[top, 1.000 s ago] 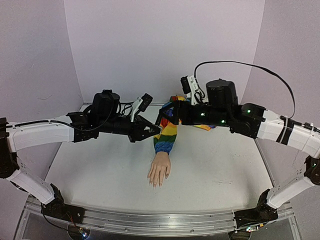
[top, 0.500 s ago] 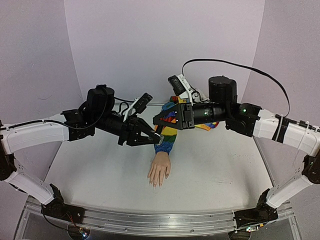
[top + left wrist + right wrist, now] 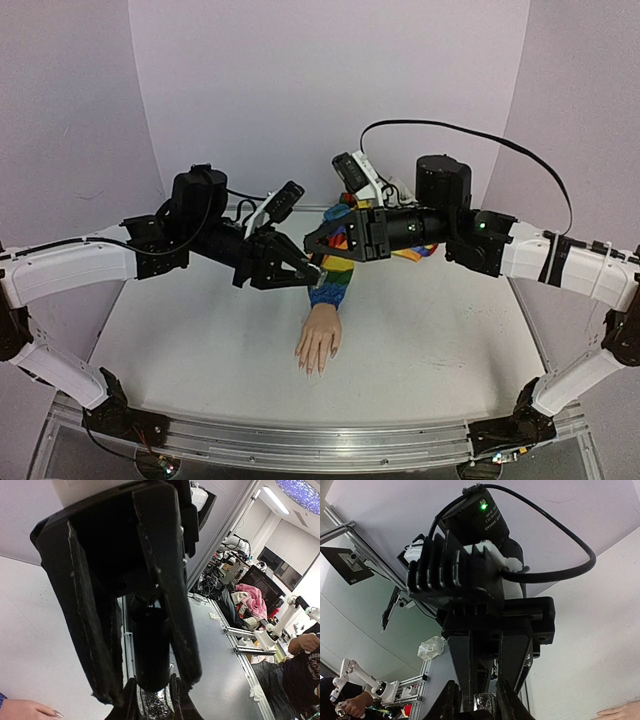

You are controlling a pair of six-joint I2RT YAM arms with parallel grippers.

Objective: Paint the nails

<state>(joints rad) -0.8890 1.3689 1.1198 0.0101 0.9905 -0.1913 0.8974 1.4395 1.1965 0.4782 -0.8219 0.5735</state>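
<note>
My left gripper [image 3: 152,692] is clamped on the small dark glittery glass bottle [image 3: 156,707]. Its tall black cylindrical cap [image 3: 150,645] sits between the narrowed jaws of my right gripper [image 3: 477,695], and I cannot tell whether they pinch it yet. The nails [image 3: 311,368] of the pale mannequin hand [image 3: 318,342] lie well below both jaws. If I twist before that bite is firm, the cap may slip, or the bottle may turn and spill onto the rainbow-striped sleeve [image 3: 331,276] beneath.

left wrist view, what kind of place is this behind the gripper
Probably a robotics lab: another white robot arm, aluminium rails on a neighbouring bench, a dark monitor, and a person nearby.
</note>
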